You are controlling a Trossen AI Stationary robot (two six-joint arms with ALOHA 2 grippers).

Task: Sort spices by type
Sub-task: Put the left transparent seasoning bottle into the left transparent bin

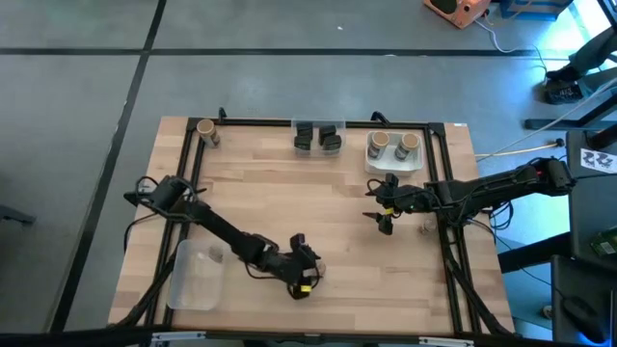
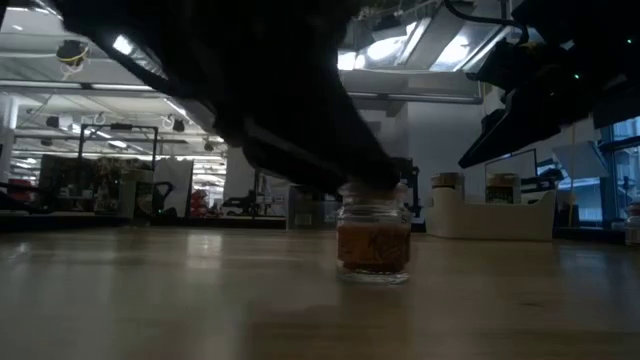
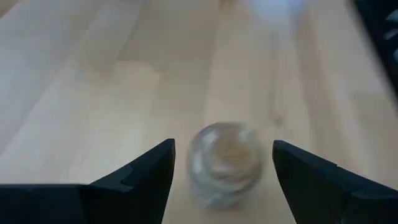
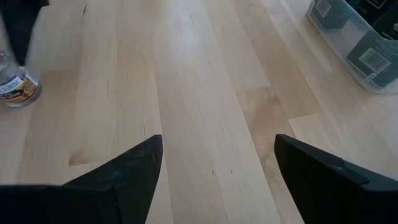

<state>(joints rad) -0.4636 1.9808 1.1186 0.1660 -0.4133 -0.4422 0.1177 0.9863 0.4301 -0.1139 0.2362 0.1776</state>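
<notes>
The counter [image 1: 289, 202] is pale wood planking in a dark frame, on a grey tiled floor [image 1: 87, 87]; the low view looks past it into a dim hall with ceiling lights.

Landmark: the dark jars' clear tray [image 1: 318, 146] at the counter's far edge. Far left of it, at the far left corner, one tan-topped jar [image 1: 206, 132] stands alone. Toward the near left corner lies an empty clear tray [image 1: 198, 275]. The landmark tray holds two dark boxy jars [image 1: 304, 137]; in the right wrist view a barcode label shows on each, its writing unreadable. Just right of it, a white tray [image 1: 395, 159] holds two tan-topped jars [image 1: 379, 143].

Well nearer than the landmark tray, the left end effector [image 1: 305, 273] straddles a small glass spice jar [image 3: 225, 163], fingers wide and clear of its sides. The jar stands upright on the wood, holding brownish spice.

The right end effector [image 1: 384, 205] hovers near the white tray, fingers wide, holding nothing.
</notes>
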